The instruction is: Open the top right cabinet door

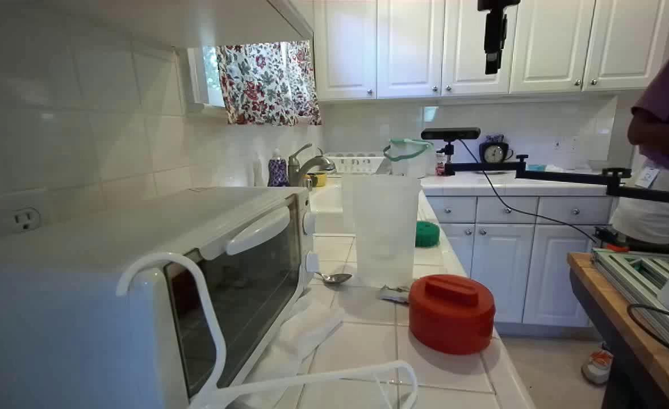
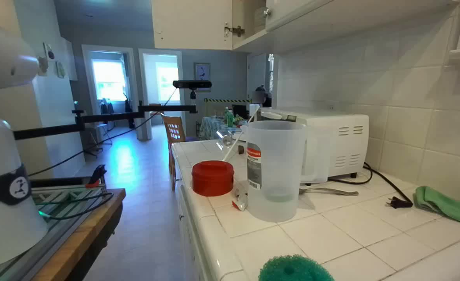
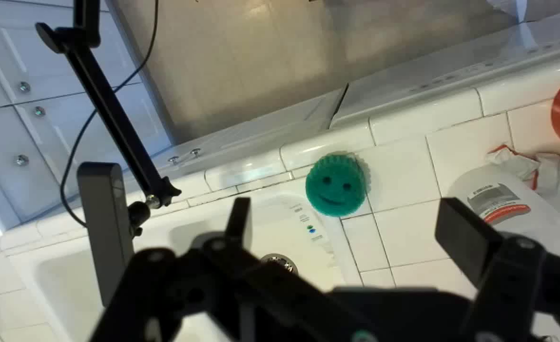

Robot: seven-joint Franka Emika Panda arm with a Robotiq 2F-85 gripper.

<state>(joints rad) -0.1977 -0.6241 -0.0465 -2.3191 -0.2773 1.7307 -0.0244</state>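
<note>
Wrist view: the pincer is spread wide and empty.

We see glossy tile counter, smooth-painted cabinet door, frosted plastic pitcher, rough scrubber, satin-metal faucet, cloth curtain.

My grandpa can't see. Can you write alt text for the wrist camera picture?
The robot's open, empty end effector hangs above a white sink and tiled counter. A green smiley scrubber sits at the sink's edge, between a camera at left and a pitcher at right.
</note>
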